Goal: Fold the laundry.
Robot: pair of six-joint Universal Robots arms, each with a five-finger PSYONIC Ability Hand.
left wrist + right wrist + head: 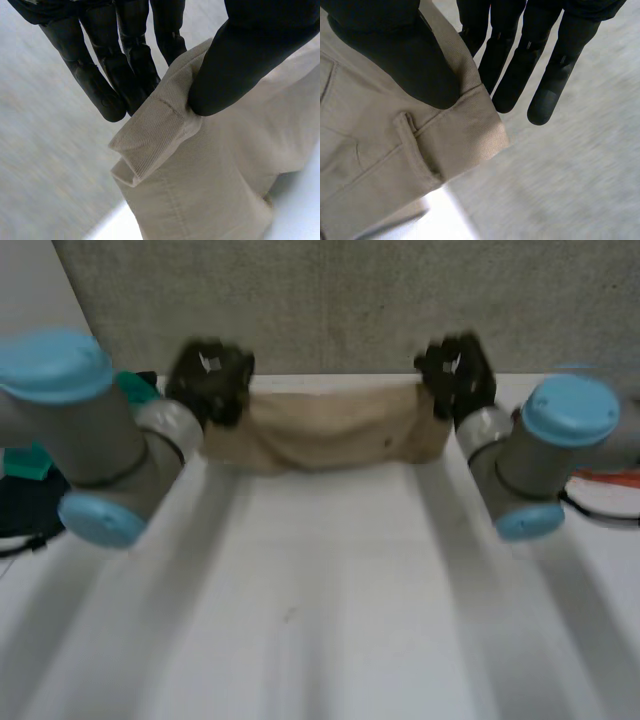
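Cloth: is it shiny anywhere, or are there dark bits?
Head view: no glare on the cloth, darker in its sagging folds. Left wrist view: shade under the folded band. Right wrist view: shade under the loop.

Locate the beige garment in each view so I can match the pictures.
Head view: beige garment spans between left hand and right hand at the white table's far edge.
Left wrist view: its corner is pinched between the left hand's thumb and fingers.
Right wrist view: its other corner, pinched under the right hand's thumb.
Shared landmark: the white table.
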